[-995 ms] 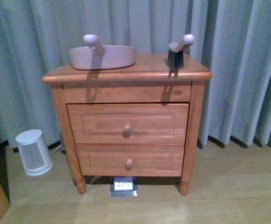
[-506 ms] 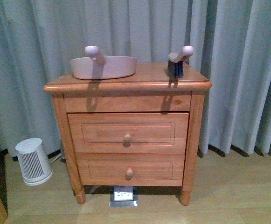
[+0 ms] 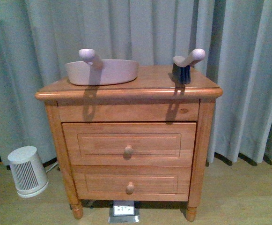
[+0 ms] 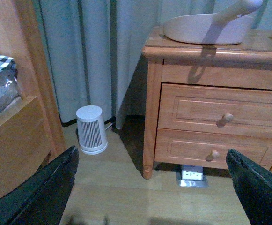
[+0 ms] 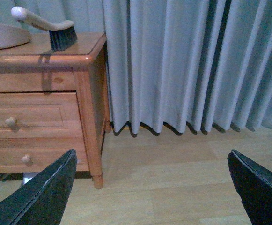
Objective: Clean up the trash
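No wad of white paper shows in any view; the trash is out of view. A pale pink dustpan (image 3: 101,70) sits on the left of a wooden nightstand's top (image 3: 150,82), and a hand brush (image 3: 186,63) with dark bristles stands on the right. The dustpan also shows in the left wrist view (image 4: 206,27), the brush in the right wrist view (image 5: 49,26). My left gripper (image 4: 154,187) is open and empty above the floor in front of the nightstand. My right gripper (image 5: 152,187) is open and empty above the floor beside the nightstand. Neither arm shows in the front view.
The nightstand has two drawers with knobs (image 3: 128,150). A small white fan heater (image 3: 27,171) stands on the floor by it, and a floor socket (image 3: 123,210) lies under it. Grey curtains (image 3: 248,70) hang behind. A wooden shelf unit (image 4: 14,136) holding a checked cloth stands off to one side.
The front view has drawn closer to the nightstand and shifted; the nightstand looks larger and sits lower in the picture. Dustpan and brush stay in place on top.
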Tool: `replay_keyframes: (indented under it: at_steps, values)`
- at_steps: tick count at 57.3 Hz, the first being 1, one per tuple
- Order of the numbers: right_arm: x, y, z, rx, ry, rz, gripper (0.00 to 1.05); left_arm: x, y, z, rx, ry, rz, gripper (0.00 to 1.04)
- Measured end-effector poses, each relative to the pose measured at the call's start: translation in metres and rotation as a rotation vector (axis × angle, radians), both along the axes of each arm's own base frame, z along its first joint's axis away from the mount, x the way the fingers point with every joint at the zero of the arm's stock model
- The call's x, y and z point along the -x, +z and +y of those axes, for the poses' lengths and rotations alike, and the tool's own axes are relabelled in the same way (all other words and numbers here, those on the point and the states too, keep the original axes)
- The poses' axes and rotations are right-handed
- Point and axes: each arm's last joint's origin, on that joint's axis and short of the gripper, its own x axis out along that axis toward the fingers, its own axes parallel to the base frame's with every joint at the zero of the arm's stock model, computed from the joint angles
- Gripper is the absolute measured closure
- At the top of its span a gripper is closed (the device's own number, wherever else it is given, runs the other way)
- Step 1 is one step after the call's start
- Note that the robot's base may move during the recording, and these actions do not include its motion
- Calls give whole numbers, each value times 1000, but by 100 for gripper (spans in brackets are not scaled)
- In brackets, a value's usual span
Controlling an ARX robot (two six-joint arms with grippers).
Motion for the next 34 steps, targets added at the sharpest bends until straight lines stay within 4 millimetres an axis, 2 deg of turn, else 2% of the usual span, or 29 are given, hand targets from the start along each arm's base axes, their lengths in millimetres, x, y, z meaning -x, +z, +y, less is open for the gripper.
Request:
replay_keyframes:
  at_steps: [34]
  values:
    - [0, 0, 0, 0, 0, 0, 7, 0, 0, 0, 0, 0, 0, 8]
